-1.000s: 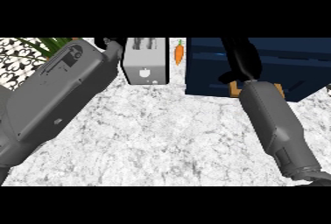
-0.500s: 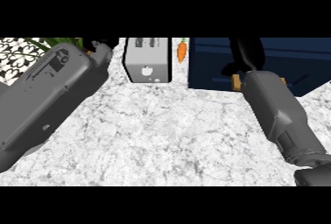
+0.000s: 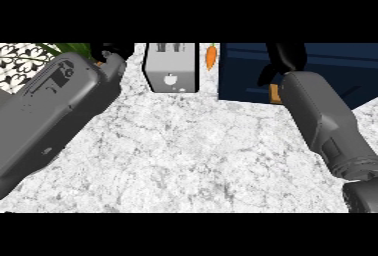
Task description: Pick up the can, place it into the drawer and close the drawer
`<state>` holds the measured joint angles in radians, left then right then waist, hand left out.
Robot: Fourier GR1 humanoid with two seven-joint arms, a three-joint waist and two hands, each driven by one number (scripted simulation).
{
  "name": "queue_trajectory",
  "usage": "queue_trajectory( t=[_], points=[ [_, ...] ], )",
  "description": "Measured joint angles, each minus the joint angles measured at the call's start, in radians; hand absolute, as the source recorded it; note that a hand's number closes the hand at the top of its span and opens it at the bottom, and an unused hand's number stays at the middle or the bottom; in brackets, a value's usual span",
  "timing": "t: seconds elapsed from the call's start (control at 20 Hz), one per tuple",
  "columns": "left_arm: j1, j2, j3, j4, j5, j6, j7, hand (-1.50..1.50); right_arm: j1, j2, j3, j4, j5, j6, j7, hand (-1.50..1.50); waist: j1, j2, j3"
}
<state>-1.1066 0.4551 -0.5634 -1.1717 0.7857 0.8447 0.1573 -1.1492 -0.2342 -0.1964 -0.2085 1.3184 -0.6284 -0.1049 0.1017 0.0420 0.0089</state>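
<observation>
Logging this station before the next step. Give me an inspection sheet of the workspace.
Surface: white and grey marbled counter.
Job's things: dark blue drawer at the far right. The can is not clearly seen; the small orange patch beside the right forearm is the drawer's handle.
Clutter: toaster at the far edge, with a carrot just right of it.
Hands: left hand at the top left near the leaves; right hand over the drawer. Neither grip can be told.
Cables: nothing seen.
Surroundings: green leaves and a patterned panel at the top left.
</observation>
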Motion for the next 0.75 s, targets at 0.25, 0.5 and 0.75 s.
queue_trajectory(
  t=[0.25, 0.5, 0.75],
  points=[
    [0.016, 0.017, 0.002, -0.041, -0.001, -0.007, 0.016, -1.50, -0.022, -0.010, -0.063, 0.033, -0.072, 0.084, -0.118, -1.50, 0.004, 0.002, 0.003],
    [0.032, 0.026, 0.002, -0.062, -0.004, -0.003, 0.025, -1.50, -0.038, 0.002, -0.198, 0.034, -0.215, 0.168, -0.223, -1.50, -0.006, -0.003, 0.003],
    [0.048, 0.035, -0.001, -0.086, -0.011, 0.005, 0.037, -1.50, -0.048, 0.010, -0.318, 0.029, -0.342, 0.233, -0.303, -1.50, -0.009, -0.003, 0.003]
  ],
)
